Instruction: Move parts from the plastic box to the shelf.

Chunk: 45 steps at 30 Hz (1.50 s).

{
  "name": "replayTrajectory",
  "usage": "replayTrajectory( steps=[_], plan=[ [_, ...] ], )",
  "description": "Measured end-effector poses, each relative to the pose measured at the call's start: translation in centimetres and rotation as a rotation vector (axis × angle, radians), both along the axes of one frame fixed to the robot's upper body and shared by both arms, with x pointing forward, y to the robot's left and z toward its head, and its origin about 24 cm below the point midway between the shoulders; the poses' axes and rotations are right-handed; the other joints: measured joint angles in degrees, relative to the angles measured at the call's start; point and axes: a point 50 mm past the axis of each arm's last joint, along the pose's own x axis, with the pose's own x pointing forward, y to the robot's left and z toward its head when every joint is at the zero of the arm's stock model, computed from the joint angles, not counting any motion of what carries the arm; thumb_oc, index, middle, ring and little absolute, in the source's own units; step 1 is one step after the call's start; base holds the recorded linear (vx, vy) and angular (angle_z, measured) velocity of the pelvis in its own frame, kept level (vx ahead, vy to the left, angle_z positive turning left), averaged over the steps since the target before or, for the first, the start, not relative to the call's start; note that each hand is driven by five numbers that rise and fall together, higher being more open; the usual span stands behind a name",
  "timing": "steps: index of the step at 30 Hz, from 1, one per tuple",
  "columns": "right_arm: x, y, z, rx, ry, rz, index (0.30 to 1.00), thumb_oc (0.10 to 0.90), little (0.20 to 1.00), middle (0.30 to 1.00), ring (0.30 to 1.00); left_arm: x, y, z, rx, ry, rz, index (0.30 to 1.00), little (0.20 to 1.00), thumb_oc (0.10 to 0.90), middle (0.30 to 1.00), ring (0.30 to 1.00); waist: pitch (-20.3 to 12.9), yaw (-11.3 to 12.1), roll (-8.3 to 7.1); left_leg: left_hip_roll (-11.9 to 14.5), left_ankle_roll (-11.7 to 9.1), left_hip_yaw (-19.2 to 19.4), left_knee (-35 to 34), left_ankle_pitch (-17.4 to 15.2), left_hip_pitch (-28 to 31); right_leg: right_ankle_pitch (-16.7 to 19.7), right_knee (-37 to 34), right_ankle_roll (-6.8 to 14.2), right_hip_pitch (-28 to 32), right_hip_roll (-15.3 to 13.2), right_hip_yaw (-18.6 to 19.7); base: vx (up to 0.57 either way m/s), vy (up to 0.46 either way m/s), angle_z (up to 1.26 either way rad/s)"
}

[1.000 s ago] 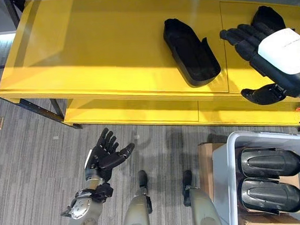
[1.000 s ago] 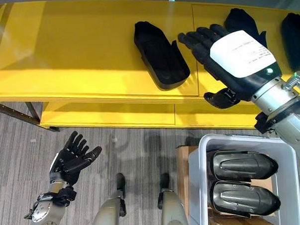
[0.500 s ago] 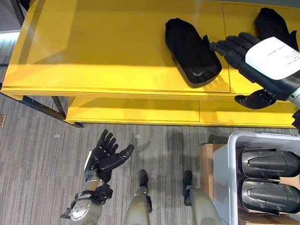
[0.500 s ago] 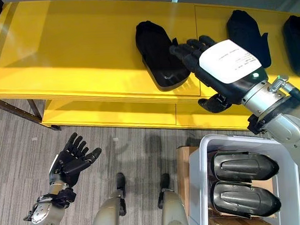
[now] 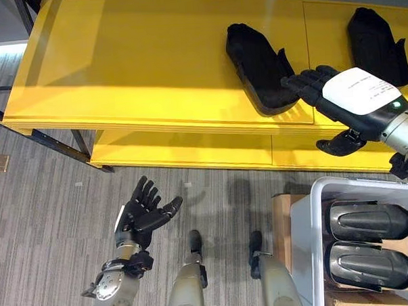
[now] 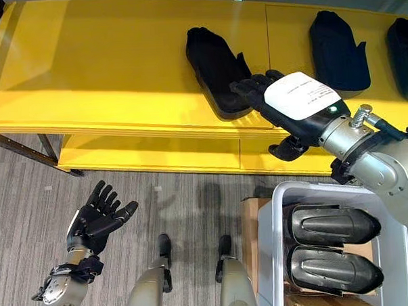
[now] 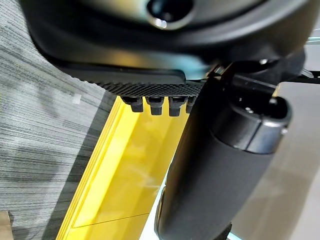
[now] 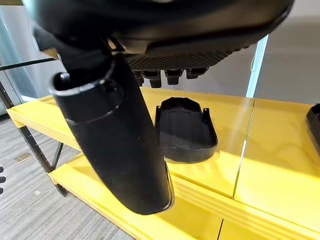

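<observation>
Right robot hand [image 6: 298, 103] reaches in from the right, back upward with a white cover on it, fingers extended and loosely spread over the front edge of the yellow shelf [image 5: 132, 68]; its fingertips lie at or just beside the near end of a black part [image 5: 258, 68] resting on the top level; whether they touch it cannot be told; the thumb [image 5: 339, 144] hangs below the shelf edge, apart from the fingers; the hand grips nothing. Left robot hand [image 5: 142, 213] is held low over the grey carpet floor [image 5: 50, 200], palm turned up, fingers spread and relaxed, empty. Second black part [image 5: 377, 37] lies further right on the same shelf level, well apart from the first; a third [image 6: 404, 49] shows at the right edge in the right eye view. White plastic box [image 6: 269, 225] stands on the floor at lower right, below the shelf; two dark parts [image 6: 328, 225] [image 6: 334, 269] lie side by side inside it; a brown cardboard box [image 5: 280, 221] sits just beside its left wall.
</observation>
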Motion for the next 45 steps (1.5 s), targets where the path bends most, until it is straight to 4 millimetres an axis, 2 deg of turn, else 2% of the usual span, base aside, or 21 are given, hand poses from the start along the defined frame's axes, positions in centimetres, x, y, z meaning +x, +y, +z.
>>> replayTrajectory(
  steps=[14, 23, 36, 45],
  plan=[
    [1.8, 0.9, 1.4, 0.052, 0.097, 0.031, 1.0, 0.9, 1.0, 1.0, 1.0, 0.0, 0.0, 0.1, 0.004, -0.006, -0.011, 1.0, 1.0, 0.9, 1.0, 1.0, 0.0, 1.6, 0.03, -0.1, -0.3, -0.2, -0.1, 0.3, -0.2, -0.1, 0.0, 0.0, 0.0, -0.1, -0.4, 0.0, -0.001, 0.01],
    [3.5, -0.8, 0.7, 0.046, 0.151, -0.076, 1.0, 0.9, 1.0, 1.0, 1.0, 0.0, 0.2, 0.2, 0.024, -0.005, -0.037, 1.0, 1.0, 0.9, 1.0, 1.0, 0.0, 2.4, 0.01, -0.1, -0.4, -0.9, -0.2, 0.6, -0.8, -0.1, 0.0, -0.1, -0.1, -0.2, -1.3, 0.0, -0.001, 0.04],
    [4.8, -2.6, 0.7, 0.083, 0.174, -0.173, 1.0, 0.9, 1.0, 1.0, 1.0, 0.0, 0.4, 0.4, -0.003, -0.02, -0.025, 1.0, 1.0, 0.9, 1.0, 1.0, 0.0, 3.6, -0.04, -0.2, -0.6, -1.6, -0.5, 0.8, -1.1, -0.6, 0.0, -0.2, -0.1, -0.3, -2.0, 0.0, 0.001, 0.02],
    [5.2, -2.4, 0.8, 0.084, 0.172, -0.174, 1.0, 0.9, 1.0, 1.0, 1.0, 0.0, 0.4, 0.4, -0.004, -0.021, -0.025, 1.0, 1.0, 0.9, 1.0, 1.0, 0.1, 4.0, -0.13, -0.2, -0.6, -1.9, -0.5, 0.8, -1.2, -0.6, -0.1, -0.2, -0.1, -0.3, -2.2, 0.0, 0.0, 0.0]
  ],
)
